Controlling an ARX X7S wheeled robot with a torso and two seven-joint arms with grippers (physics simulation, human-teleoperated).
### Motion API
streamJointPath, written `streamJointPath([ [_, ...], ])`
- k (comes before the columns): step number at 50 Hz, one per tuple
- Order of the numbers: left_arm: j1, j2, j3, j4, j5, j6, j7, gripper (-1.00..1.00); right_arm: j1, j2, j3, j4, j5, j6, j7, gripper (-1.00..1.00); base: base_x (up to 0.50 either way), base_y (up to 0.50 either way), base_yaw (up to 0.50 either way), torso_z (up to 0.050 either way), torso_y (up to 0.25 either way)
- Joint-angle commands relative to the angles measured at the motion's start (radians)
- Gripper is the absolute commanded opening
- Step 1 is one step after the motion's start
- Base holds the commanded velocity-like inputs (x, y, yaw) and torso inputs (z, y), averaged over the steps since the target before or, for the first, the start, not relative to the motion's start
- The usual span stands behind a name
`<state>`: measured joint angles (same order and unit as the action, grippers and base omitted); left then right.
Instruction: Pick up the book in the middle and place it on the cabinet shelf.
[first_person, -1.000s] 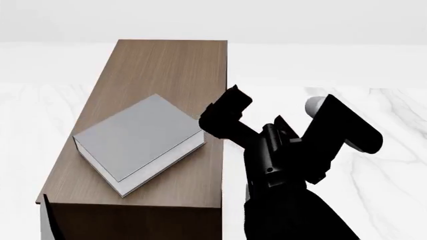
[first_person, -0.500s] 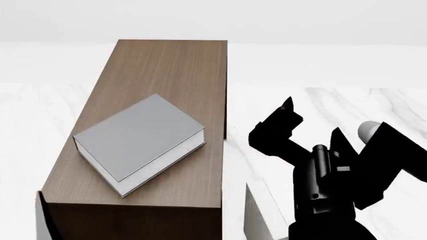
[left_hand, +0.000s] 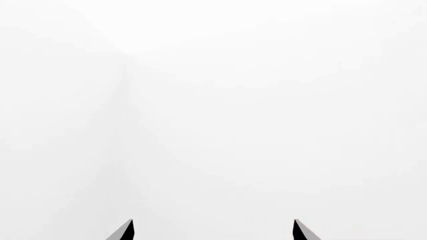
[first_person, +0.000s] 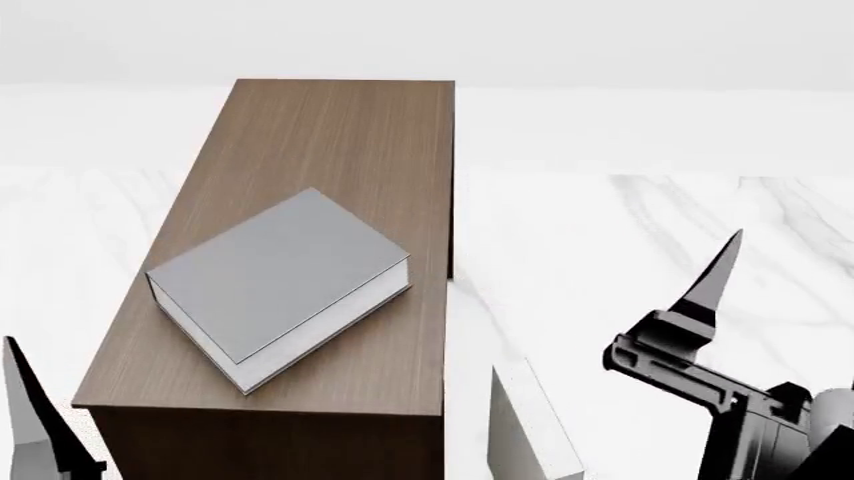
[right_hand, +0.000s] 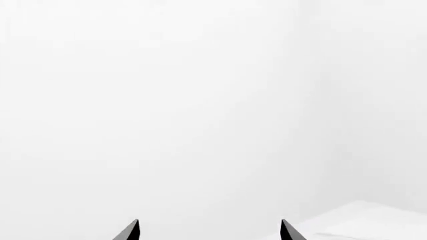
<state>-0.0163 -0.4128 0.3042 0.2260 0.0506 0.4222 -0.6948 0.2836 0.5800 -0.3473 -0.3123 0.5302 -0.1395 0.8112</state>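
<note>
The black right gripper (first_person: 714, 290) sits low at the right of the head view, one pointed finger (first_person: 711, 280) tilted up over the white marbled floor (first_person: 627, 250), well apart from the long dark brown wood-grain cabinet shelf (first_person: 334, 140). In its own wrist view the right gripper (right_hand: 209, 231) shows only two dark fingertips (right_hand: 129, 231) spread wide with nothing between them, facing blank white wall, with a pale flat corner (right_hand: 360, 220) showing at one edge. The left gripper (left_hand: 213, 231) shows the same in its wrist view: two tips (left_hand: 123, 231) held apart, empty, pointing at bare white. A dark and grey sliver (first_person: 34, 425) rises at the lower left corner of the head view, likely part of the left arm, though I cannot be sure. The thick grey hardcover book (first_person: 274, 280) with its white page block lies flat on the cabinet's lighter brown top, turned at an angle to the cabinet's edges; its right corner comes close to the cabinet's right edge and its lower corner nears the front edge. The far half of the top is bare wood. A pale off-white upright slab (first_person: 527, 430) stands on the floor just beside the cabinet's right front corner, between cabinet and right arm. Behind everything the wall is plain white.
</note>
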Motion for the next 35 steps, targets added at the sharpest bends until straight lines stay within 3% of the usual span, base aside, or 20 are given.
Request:
streamJointPath([
  [1,-0.013,0.012,-0.068,0.018,0.021,0.011,-0.013,1.00,-0.108,-0.006,0.049,0.040,-0.279,-0.168,0.037,1.00,0.00,0.00,0.00,0.000,0.000],
  [13,-0.031,-0.002,-0.170,0.053,0.052,0.028,-0.089,1.00,-0.121,0.006,0.114,0.012,-0.441,-0.228,0.116,1.00,0.00,0.00,0.00,0.000,0.000],
  [35,-0.076,-0.084,-0.429,0.210,0.109,-0.053,-0.182,1.00,-0.080,0.138,0.410,-0.218,-0.410,-0.110,0.227,1.00,0.00,0.00,0.00,0.000,0.000],
])
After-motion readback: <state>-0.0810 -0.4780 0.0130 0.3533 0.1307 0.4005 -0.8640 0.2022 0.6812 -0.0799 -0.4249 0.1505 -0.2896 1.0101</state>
